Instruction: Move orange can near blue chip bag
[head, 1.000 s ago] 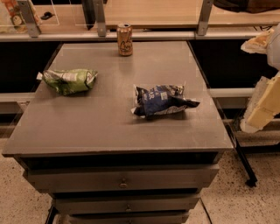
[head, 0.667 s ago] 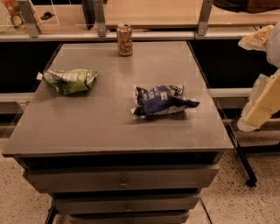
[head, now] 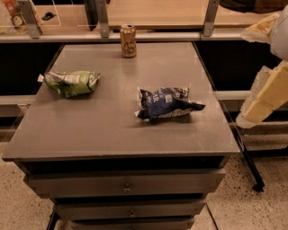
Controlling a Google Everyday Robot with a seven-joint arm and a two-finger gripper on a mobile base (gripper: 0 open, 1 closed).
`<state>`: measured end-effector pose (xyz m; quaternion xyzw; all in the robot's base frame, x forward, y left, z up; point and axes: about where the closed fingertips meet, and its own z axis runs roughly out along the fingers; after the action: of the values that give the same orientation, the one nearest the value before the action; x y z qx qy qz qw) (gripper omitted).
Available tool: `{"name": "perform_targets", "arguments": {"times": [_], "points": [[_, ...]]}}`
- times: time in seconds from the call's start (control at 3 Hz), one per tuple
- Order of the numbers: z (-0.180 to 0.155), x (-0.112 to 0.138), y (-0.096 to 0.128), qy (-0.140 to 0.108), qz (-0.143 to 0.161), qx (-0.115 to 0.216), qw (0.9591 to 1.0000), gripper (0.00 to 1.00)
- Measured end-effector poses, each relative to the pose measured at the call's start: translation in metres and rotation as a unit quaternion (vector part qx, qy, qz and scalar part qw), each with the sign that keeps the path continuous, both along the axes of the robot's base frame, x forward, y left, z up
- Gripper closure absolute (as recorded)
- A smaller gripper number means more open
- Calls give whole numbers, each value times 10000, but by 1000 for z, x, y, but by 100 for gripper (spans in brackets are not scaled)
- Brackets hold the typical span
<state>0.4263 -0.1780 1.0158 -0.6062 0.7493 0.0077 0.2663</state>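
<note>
Camera view.

1. Surface: grey table point(head: 90, 130) with a flat matte top, seen from the front and above. Drawer fronts point(head: 126, 185) with small knobs are stacked beneath it.
2. Room: pale speckled floor point(head: 18, 206) on both sides of the table. Behind the table runs a light rail with metal uprights point(head: 103, 18), and beyond that a wooden counter point(head: 153, 11).
3. Orange can point(head: 128, 40): upright at the far edge of the tabletop, about midway across, standing alone.
4. Blue chip bag point(head: 165, 103): lying flat and crumpled, right of centre, well apart from the can and nearer the front.
5. Green-and-white snack bag point(head: 71, 83): lying on the left side of the top, apart from both.
6. Gripper point(head: 263, 96): cream-coloured, off the table's right side, above the floor and touching nothing on the table.

Hard to make out: the gripper is cut off by the right border, so whether it is wide or narrow cannot be told. The lowest drawer is cropped at the bottom. Small objects at the top left corner are unclear.
</note>
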Motion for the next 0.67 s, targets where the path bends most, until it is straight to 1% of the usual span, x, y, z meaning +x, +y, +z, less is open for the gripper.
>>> {"name": "perform_targets", "arguments": {"times": [0.33, 0.67], "points": [[17, 4, 19, -1, 3, 354, 9994, 0], [33, 15, 26, 72, -50, 1017, 9948, 0]]}}
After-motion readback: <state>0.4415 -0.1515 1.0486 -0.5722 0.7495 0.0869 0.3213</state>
